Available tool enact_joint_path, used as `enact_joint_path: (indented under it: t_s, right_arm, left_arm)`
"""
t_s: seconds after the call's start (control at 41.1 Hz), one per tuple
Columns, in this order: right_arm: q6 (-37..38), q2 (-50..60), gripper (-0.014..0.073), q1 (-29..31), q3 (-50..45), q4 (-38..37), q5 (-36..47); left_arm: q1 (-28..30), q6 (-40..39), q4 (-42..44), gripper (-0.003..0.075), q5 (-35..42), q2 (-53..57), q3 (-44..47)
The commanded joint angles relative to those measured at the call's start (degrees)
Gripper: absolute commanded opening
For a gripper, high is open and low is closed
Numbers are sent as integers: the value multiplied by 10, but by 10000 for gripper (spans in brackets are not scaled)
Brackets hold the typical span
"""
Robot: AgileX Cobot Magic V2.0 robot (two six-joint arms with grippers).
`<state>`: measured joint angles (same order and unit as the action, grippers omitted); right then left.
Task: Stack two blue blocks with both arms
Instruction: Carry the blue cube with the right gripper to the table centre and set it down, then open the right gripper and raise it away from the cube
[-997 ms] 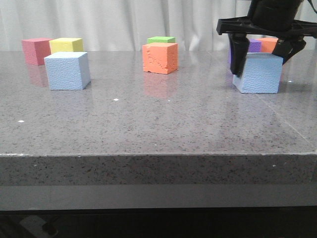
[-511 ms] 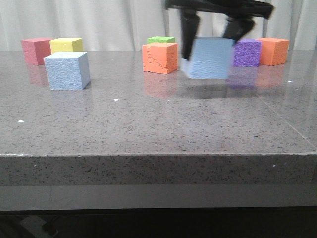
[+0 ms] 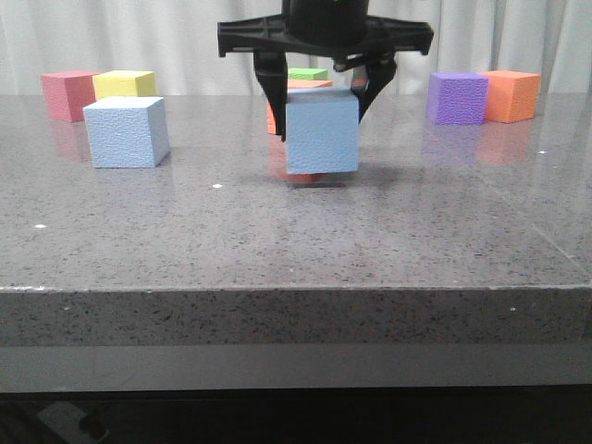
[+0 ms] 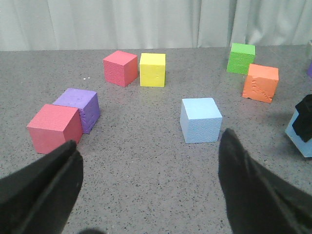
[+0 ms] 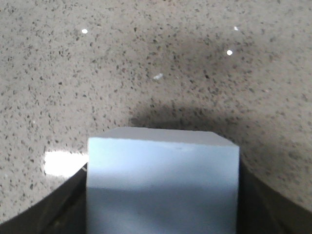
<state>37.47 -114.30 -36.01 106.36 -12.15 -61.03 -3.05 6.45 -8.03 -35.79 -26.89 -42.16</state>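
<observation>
Clamping the carried blue block [image 3: 322,134], the right gripper [image 3: 324,88] has moved left, nearer the resting blue block [image 3: 126,131].

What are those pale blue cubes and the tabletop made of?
The blue cube on the table and the one held in the right end effector look like soft foam: matte, with a fine pebbled skin and slightly rounded edges. The tabletop looks like polished speckled stone, granite or an imitation, since it faintly mirrors the cubes.
</observation>
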Motion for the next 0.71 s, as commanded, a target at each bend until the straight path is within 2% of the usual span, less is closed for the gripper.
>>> enact_joint_path:
  t_s: [0.0, 0.146, 0.316, 0.438, 0.511, 0.681]
  right_arm:
    - [3, 25, 483, 1, 19, -15, 40]
    - [3, 21, 584, 1, 19, -14, 52]
    - [6, 27, 585, 1, 22, -6, 67]
    - [1, 47, 585, 1, 35, -4, 46]
    - [-40, 71, 585, 1, 37, -4, 30]
    - [-197, 138, 585, 3, 35, 21, -36]
  left_arm:
    - [0, -4, -3, 565, 42, -6, -19]
    - [0, -4, -3, 565, 42, -6, -19]
    - [0, -4, -3, 565, 42, -6, -19]
    - [0, -4, -3, 565, 42, -6, -19]
    - [0, -4, -3, 565, 42, -6, -19]
    - [0, -4, -3, 565, 42, -6, -19]
